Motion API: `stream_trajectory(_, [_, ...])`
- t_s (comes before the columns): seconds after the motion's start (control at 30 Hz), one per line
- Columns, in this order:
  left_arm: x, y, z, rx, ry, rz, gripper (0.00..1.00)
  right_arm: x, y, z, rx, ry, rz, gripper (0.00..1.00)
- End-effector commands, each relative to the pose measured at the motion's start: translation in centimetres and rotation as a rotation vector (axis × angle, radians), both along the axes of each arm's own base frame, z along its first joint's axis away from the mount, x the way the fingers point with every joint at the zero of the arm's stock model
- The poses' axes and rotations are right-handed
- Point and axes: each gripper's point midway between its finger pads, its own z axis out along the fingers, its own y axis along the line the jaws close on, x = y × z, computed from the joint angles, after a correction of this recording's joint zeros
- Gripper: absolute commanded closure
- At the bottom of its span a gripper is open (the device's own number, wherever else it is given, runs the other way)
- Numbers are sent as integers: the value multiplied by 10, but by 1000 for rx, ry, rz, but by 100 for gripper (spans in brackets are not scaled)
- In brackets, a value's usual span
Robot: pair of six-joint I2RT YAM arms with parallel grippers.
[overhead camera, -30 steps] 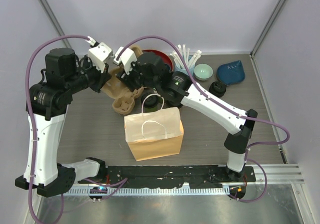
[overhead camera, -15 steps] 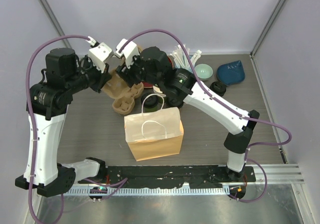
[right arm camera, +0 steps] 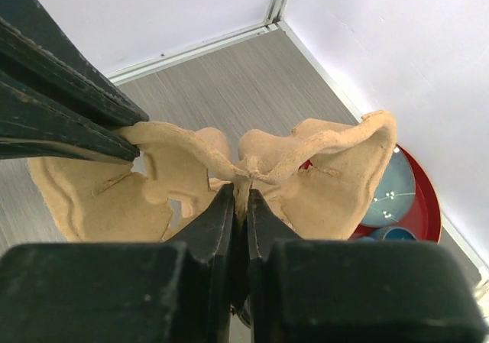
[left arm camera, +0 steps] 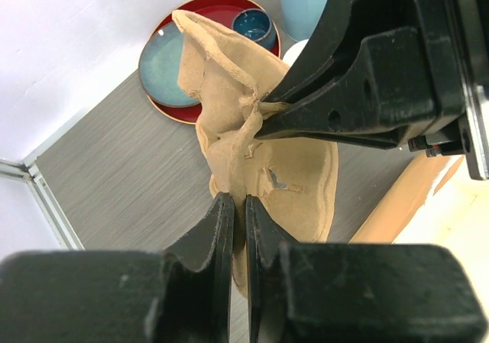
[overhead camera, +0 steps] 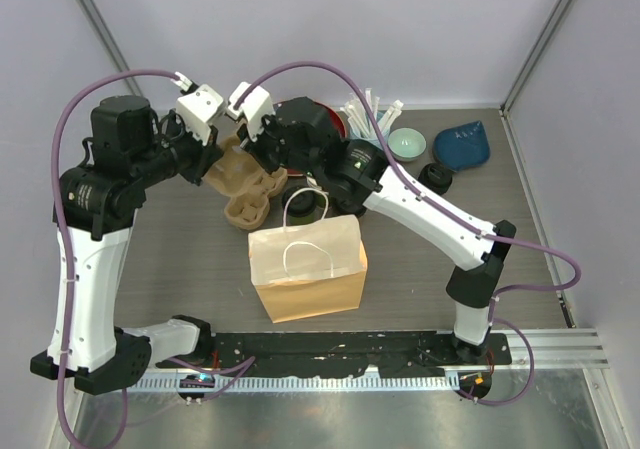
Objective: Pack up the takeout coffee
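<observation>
A tan moulded-pulp cup carrier [overhead camera: 245, 184] hangs tilted above the table at the back left, held from two sides. My left gripper [left arm camera: 238, 205] is shut on one rim of the carrier [left arm camera: 298, 175]. My right gripper [right arm camera: 239, 198] is shut on the middle ridge of the carrier [right arm camera: 321, 182]. From above, the left gripper [overhead camera: 208, 154] and right gripper [overhead camera: 255, 151] meet over it. Of the takeout coffee I make out a pale green cup [overhead camera: 407, 144] and a round black lid [overhead camera: 435, 177] at the back right, and more black lids just behind the paper bag.
A brown paper bag [overhead camera: 305, 264] with white handles stands open in front of the carrier. A red plate [left arm camera: 183, 60] with blue dishes lies behind it, beside a blue cup of straws [left arm camera: 306, 7]. A dark blue dish [overhead camera: 462, 144] sits far right.
The right gripper has shifted a little up over the carrier, and its jaws have closed on the middle ridge. The left gripper keeps its hold.
</observation>
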Motion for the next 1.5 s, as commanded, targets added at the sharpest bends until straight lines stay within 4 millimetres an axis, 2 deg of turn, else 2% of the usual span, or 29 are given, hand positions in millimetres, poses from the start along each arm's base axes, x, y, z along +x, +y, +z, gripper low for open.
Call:
stream_trajectory(0.0, [1, -2, 16, -25, -69, -6, 100, 5, -15, 23, 49, -20, -69, 96])
stream_trajectory(0.07, [3, -2, 15, -24, -67, 0, 99, 5, -23, 30, 72, -11, -97, 99])
stream_trajectory(0.17, [4, -4, 15, -36, -59, -7, 70, 7, -37, 38, 88, -6, -160, 99])
stream_trajectory(0.2, [2, -6, 16, -44, -59, -16, 56, 5, -45, 45, 100, -11, -180, 99])
stream_trajectory(0.27, [-2, -10, 19, -63, -53, -35, 47, 9, -60, 49, 102, -14, -238, 99])
stream_trajectory(0.3, [-4, -11, 19, -68, -50, -40, 41, 5, -72, 62, 127, -25, -253, 99])
stream_trajectory(0.37, [-6, -14, 19, -80, -40, -60, 33, 6, -92, 70, 138, -32, -307, 99])
stream_trajectory(0.4, [-8, -16, 17, -83, -30, -72, 33, 1, -106, 82, 162, -42, -322, 99])
stream_trajectory(0.43, [-10, -19, 14, -89, -15, -90, 33, -1, -117, 86, 164, -42, -338, 99])
stream_trajectory(0.5, [-14, -29, -4, -106, 51, -146, 35, -6, -135, 91, 169, -38, -377, 99])
stream_trajectory(0.53, [-15, -33, -12, -111, 81, -163, 37, -15, -154, 100, 183, -39, -392, 99])
stream_trajectory(0.57, [-16, -38, -30, -99, 129, -193, 38, -18, -162, 100, 182, -33, -410, 99])
stream_trajectory(0.6, [-23, -45, -40, -98, 163, -249, 38, -23, -171, 103, 201, -22, -415, 99])
stream_trajectory(0.63, [-29, -52, -49, -87, 189, -290, 38, -34, -188, 112, 226, -23, -422, 99])
stream_trajectory(0.7, [-39, -60, -70, -55, 247, -370, 36, -43, -204, 111, 247, -5, -438, 99])
stream_trajectory(0.73, [-46, -68, -77, -40, 266, -415, 36, -52, -219, 114, 262, -3, -445, 99])
stream_trajectory(0.87, [-54, -82, -103, 25, 317, -509, 28, -65, -247, 109, 255, 6, -482, 99])
stream_trajectory(0.97, [-62, -91, -124, 76, 363, -581, 27, -71, -257, 105, 279, 31, -489, 99])
stream_trajectory(1.1, [-70, -98, -152, 145, 425, -633, 27, -76, -253, 100, 271, 58, -460, 99])
stream_trajectory(1.17, [-65, -97, -167, 158, 443, -602, 30, -78, -247, 97, 264, 78, -436, 99])
stream_trajectory(1.2, [-62, -97, -171, 159, 445, -589, 32, -76, -241, 89, 229, 95, -430, 99])
stream_trajectory(1.27, [-64, -98, -178, 157, 471, -580, 43, -77, -234, 85, 215, 119, -411, 99])
stream_trajectory(1.3, [-65, -97, -179, 153, 482, -573, 50, -75, -226, 74, 178, 145, -404, 99])
stream_trajectory(1.33, [-65, -97, -179, 147, 491, -564, 66, -75, -223, 75, 185, 159, -398, 99])
stream_trajectory(1.4, [-67, -97, -174, 122, 503, -529, 83, -80, -210, 69, 200, 218, -361, 99])
stream_trajectory(1.43, [-68, -97, -170, 107, 499, -518, 99, -80, -200, 61, 195, 251, -344, 99])
stream_trajectory(1.47, [-69, -97, -168, 83, 512, -491, 100, -85, -191, 57, 197, 281, -303, 99])
